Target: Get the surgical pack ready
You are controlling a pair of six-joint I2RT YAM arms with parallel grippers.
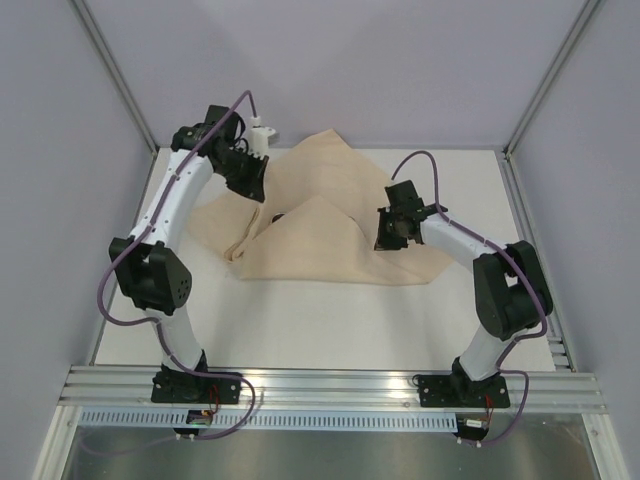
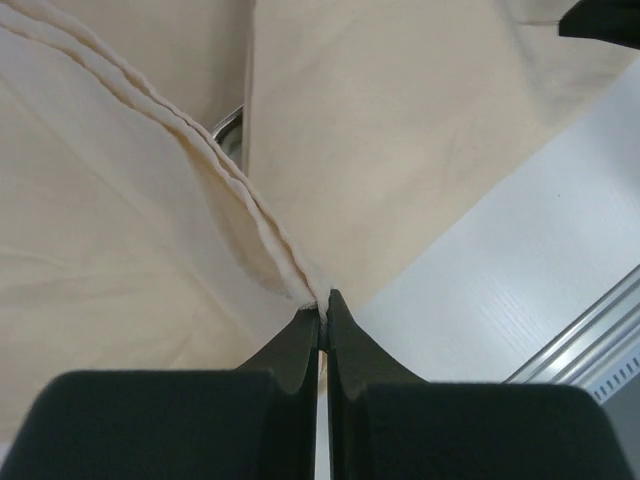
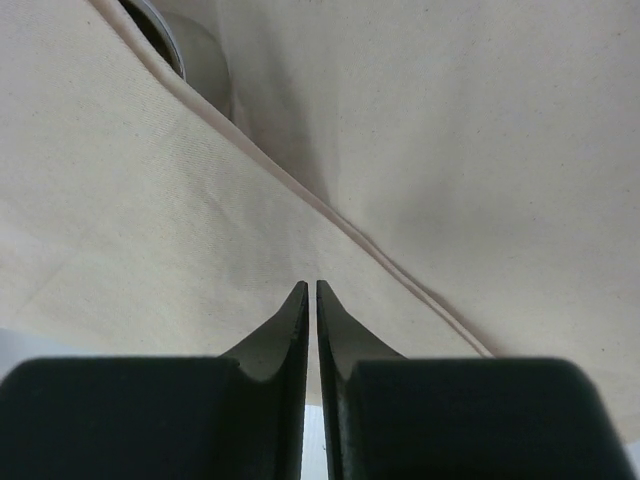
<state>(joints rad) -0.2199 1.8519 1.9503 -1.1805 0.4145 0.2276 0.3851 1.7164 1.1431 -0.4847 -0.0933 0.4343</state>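
The tan cloth sheet (image 1: pixel 320 230) lies folded over itself in the middle of the table, with flaps meeting in ridges. My left gripper (image 1: pixel 255 180) is at the cloth's back left; in the left wrist view the gripper (image 2: pixel 322 305) is shut on a hemmed corner of the cloth (image 2: pixel 120 230). A sliver of the steel tray (image 2: pixel 231 125) shows under a fold. My right gripper (image 1: pixel 385 240) is at the cloth's right side; its jaws (image 3: pixel 311 288) stand together over the cloth (image 3: pixel 150 230) with nothing visible between them. A round metal cup's rim (image 3: pixel 195 45) peeks out at the top left. The other instruments are hidden.
The white table (image 1: pixel 330 320) shows bare in front of the cloth and along its right side. An aluminium rail (image 1: pixel 330 385) carries both arm bases at the near edge. Grey walls with frame posts close in the back and the sides.
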